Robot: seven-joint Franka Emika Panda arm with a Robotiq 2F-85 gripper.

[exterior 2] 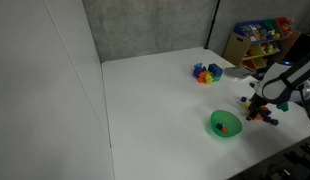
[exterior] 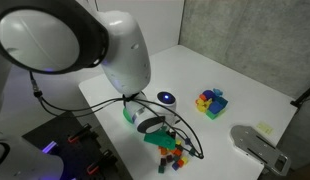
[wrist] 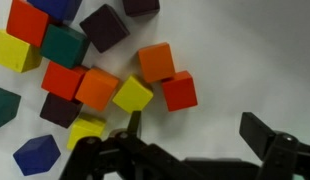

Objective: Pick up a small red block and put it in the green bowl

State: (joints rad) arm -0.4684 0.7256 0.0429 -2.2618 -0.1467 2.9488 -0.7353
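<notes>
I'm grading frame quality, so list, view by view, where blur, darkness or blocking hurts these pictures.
In an exterior view, the robot arm looms soft-focused near the lens, hiding the upper left. In an exterior view, the green bowl reads clearly, but the end effector is smeared by the right edge. Wrist view: the cubes are sharp; the end effector is a dark, underlit silhouette.
</notes>
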